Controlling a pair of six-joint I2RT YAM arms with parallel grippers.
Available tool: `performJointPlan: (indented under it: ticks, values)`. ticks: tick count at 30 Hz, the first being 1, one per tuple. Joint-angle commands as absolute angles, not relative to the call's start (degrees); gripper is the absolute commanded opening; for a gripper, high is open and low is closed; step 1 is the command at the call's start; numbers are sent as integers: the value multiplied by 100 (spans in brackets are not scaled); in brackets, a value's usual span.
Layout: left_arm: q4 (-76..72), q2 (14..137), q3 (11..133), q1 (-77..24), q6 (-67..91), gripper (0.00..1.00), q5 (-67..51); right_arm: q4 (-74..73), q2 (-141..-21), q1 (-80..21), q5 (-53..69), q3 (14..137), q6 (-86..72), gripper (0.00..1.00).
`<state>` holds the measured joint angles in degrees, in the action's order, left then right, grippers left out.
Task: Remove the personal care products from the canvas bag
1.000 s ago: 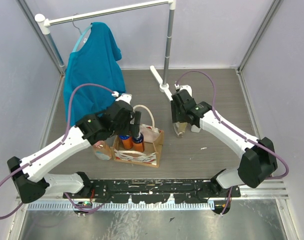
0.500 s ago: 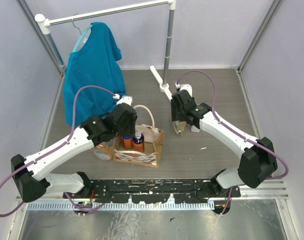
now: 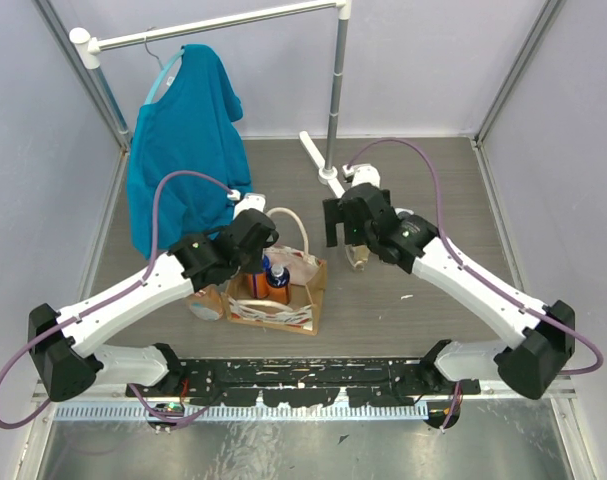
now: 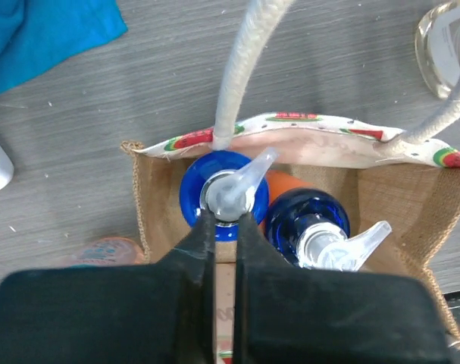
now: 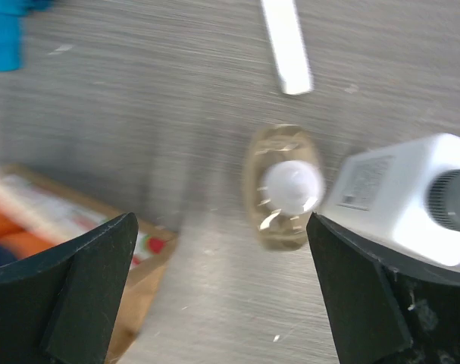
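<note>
The tan canvas bag (image 3: 283,300) (image 4: 290,145) stands at the near middle of the table. Two orange bottles with blue caps are upright inside it. My left gripper (image 3: 264,266) (image 4: 220,220) reaches down into the bag and is shut on the pump neck of the left orange bottle (image 4: 228,193). The second orange bottle (image 4: 309,221) (image 3: 278,288) stands beside it. A pale amber bottle (image 3: 359,258) (image 5: 284,186) stands on the table right of the bag, next to a white bottle (image 5: 396,197). My right gripper (image 3: 343,228) (image 5: 220,227) hovers open above them, holding nothing. A pink bottle (image 3: 205,303) lies left of the bag.
A clothes rack stands at the back, its pole (image 3: 335,90) rising from a white foot (image 3: 313,150) (image 5: 286,45). A teal shirt (image 3: 183,130) (image 4: 40,30) hangs from it at the left. The bag's white rope handle (image 4: 241,68) stands up behind the left gripper's fingers.
My left gripper has come down into the bag and shut on the orange bottle's pump. My right gripper has opened, let go of the amber bottle and drawn up and left.
</note>
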<state>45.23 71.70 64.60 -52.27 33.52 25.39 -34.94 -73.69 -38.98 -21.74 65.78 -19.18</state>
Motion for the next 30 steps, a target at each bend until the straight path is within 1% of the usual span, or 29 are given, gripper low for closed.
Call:
performJointPlan:
  ticks: [1,4,8,10,15,20,23,27,30]
  values:
    - [4613,7231,6386,-5262,3419,0,2619,-3597,-6996,-4861,-2244,7215,-1900,100]
    - [4701,7176,6579,-5264,3426,0,2781,-3566,-7039,-5280,-1825,7306,-1960,99]
    - [4994,6873,6917,-5267,3417,0,3086,-3291,-7133,-5579,-1342,7212,-2004,97]
    - [5093,6771,7073,-5261,3358,0,3209,-3198,-7236,-5650,-1307,7154,-2004,97]
    - [5299,6877,7223,-5256,3292,0,3355,-2826,-7526,-5795,-618,6958,-2004,97]
    - [5155,6983,7014,-5257,3449,18,3037,-2717,-7970,-5955,-480,6950,-1963,96]
    - [5135,6975,6972,-5261,3503,26,3037,-2650,-8228,-6011,-443,6940,-1902,97]
    - [5207,6906,7008,-5263,3575,31,3002,-2724,-8690,-6043,-444,7102,-1822,92]
    - [5296,6813,6955,-5259,3776,32,2874,-2619,-8979,-6055,-629,7093,-1769,92]
